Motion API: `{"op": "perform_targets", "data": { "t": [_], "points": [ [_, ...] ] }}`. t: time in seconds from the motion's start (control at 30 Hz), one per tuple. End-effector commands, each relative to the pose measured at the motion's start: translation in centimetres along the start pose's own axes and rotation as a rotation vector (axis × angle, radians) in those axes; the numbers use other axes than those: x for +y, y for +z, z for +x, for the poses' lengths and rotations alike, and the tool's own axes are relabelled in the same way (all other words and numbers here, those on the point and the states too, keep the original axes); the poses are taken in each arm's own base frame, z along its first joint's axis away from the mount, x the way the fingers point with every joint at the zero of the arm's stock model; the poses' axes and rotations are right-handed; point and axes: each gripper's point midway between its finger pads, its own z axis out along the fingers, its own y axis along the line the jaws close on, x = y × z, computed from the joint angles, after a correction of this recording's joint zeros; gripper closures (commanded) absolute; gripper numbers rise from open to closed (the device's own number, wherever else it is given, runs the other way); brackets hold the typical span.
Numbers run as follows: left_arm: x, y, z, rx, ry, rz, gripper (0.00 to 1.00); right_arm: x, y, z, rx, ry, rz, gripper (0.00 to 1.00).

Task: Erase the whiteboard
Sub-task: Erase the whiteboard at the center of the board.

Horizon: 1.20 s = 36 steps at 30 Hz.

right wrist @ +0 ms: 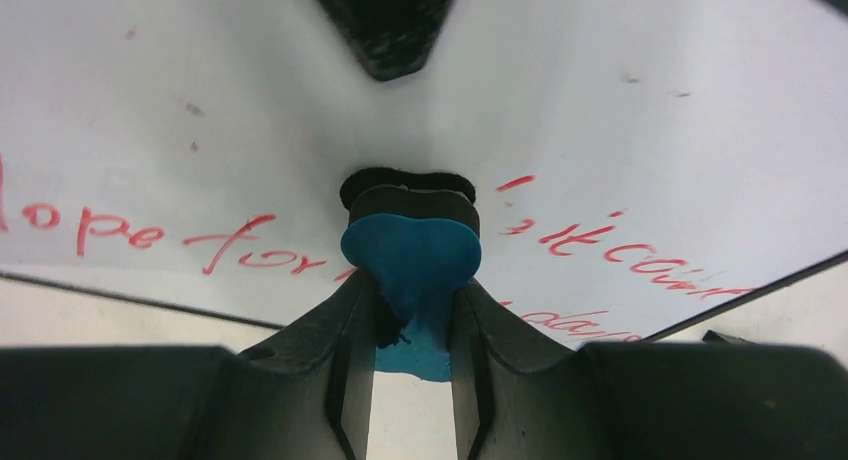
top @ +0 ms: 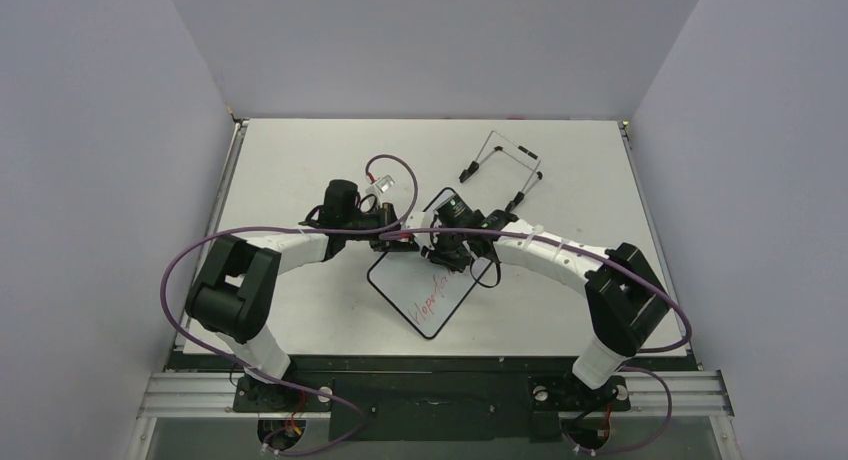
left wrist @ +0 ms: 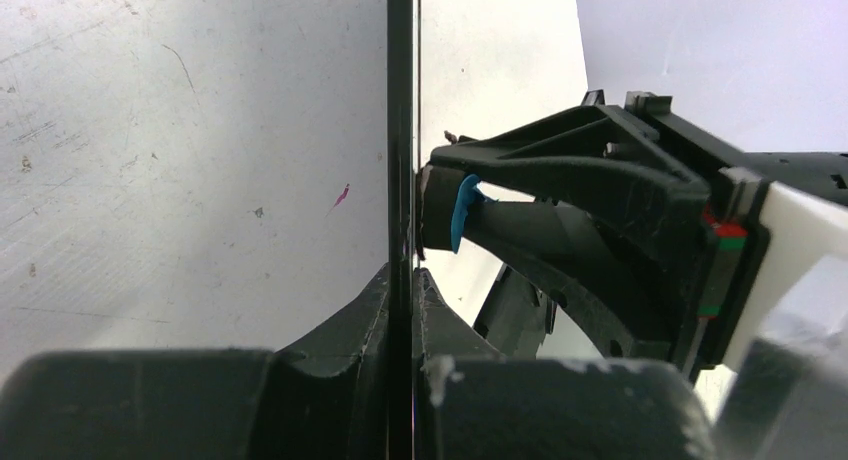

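The left gripper [top: 392, 236] is clamped nearly shut on the rim of the whiteboard [top: 410, 280], which is seen edge-on between its fingers in the left wrist view. The whiteboard is set in the middle of the table [top: 300, 180] and seems to be tilted up rather than laid flat. A blue eraser [right wrist: 412, 250] is pinched between the narrowly parted fingers of the right gripper [right wrist: 412, 290] and is pressed against the written face. Red writing [right wrist: 100, 230] is still seen on both sides of the eraser, with a second line below it at the right. Only a small gap beside the eraser appears wiped, so most of the erasing is judged to be left. A wire stand [top: 510, 160] is left untouched further back on the right.
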Motion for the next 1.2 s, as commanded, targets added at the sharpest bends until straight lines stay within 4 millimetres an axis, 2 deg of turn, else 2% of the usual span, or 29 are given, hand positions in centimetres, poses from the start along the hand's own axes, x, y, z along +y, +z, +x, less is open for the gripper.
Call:
{"op": "perform_targets", "data": {
  "t": [0.0,0.07,0.13,0.2,0.3,0.37,0.43,0.53,0.63,0.67,0.73,0.83,0.9,1.03,1.07,1.17],
  "points": [
    [-2.7,-0.2,-1.5,-0.015,0.095,0.088,1.00,-5.0,-2.3,-4.1,-0.160,0.120,0.237,1.00],
    [-2.7,-0.1,-1.4,-0.013,0.095,0.089,1.00,-6.0,-2.4,-3.6,-0.150,0.143,0.278,1.00],
    [-2.7,-0.1,-1.4,-0.011,0.096,0.090,1.00,-6.0,-2.1,-2.7,-0.121,0.123,0.273,1.00],
    [-2.6,-0.1,-1.4,-0.010,0.094,0.089,1.00,-5.1,-1.8,-1.6,-0.081,0.070,0.218,1.00],
    [-2.8,-0.1,-1.6,-0.012,0.098,0.091,1.00,-1.9,-1.1,0.1,-0.034,-0.016,0.048,1.00],
    [-2.9,-0.2,-1.7,-0.015,0.099,0.092,1.00,-0.4,-1.0,0.4,-0.034,-0.063,-0.026,1.00],
    [-2.9,-0.2,-1.7,-0.015,0.101,0.094,1.00,0.5,-1.0,0.2,-0.041,-0.095,-0.059,1.00],
    [-2.9,-0.3,-1.5,-0.015,0.103,0.092,1.00,0.9,-1.2,-1.5,-0.087,-0.107,-0.047,1.00],
    [-2.7,-0.3,-1.4,-0.015,0.104,0.091,1.00,-0.4,-1.4,-2.9,-0.129,-0.046,0.036,1.00],
    [-2.7,-0.3,-1.3,-0.013,0.103,0.092,1.00,-1.2,-1.6,-3.7,-0.159,-0.028,0.075,1.00],
    [-2.6,-0.2,-1.3,-0.012,0.098,0.093,1.00,-3.1,-2.0,-4.0,-0.168,0.026,0.157,1.00],
    [-2.5,0.0,-1.2,-0.013,0.096,0.099,1.00,-4.8,-2.4,-3.2,-0.160,0.071,0.226,1.00],
    [-2.5,0.0,-1.3,-0.014,0.095,0.103,1.00,-4.9,-2.4,-2.3,-0.134,0.054,0.227,1.00],
    [-2.7,-0.1,-1.3,-0.015,0.097,0.105,1.00,-2.9,-1.8,-0.1,-0.072,-0.043,0.093,1.00],
    [-2.7,-0.1,-1.3,-0.015,0.097,0.105,1.00,-1.4,-1.7,0.4,-0.061,-0.067,0.016,1.00],
    [-2.7,-0.1,-1.4,-0.016,0.098,0.103,1.00,0.5,-1.9,0.5,-0.078,-0.137,-0.080,1.00]
  ]
}}
